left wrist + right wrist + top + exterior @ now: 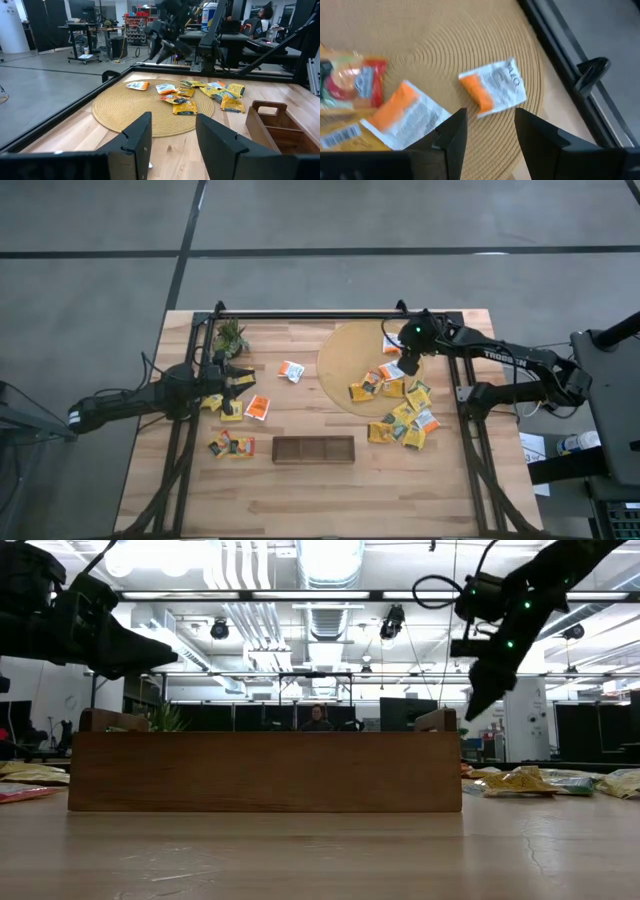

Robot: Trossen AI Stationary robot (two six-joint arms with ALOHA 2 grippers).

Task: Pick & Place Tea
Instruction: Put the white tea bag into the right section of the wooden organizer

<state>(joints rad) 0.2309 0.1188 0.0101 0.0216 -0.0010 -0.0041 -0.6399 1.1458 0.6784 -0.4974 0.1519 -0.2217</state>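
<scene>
Tea sachets lie flat on the table: several on and beside the round woven mat (350,360), a yellow heap (405,420) at its near right, and loose ones at the left (258,407), (231,445), (291,370). My right gripper (410,362) hangs open above the mat's right part, tipped down. In its wrist view the fingers (487,135) stand over two white-and-orange sachets (492,87), (407,117), with nothing between them. My left gripper (240,378) waits open and level at the table's left (172,135), holding nothing.
A dark brown oblong tray (313,449) stands near the table's front middle and fills the low view (265,770). A small green plant (230,337) sits at the far left corner. A black frame rail (320,314) runs along the table's far edge and sides.
</scene>
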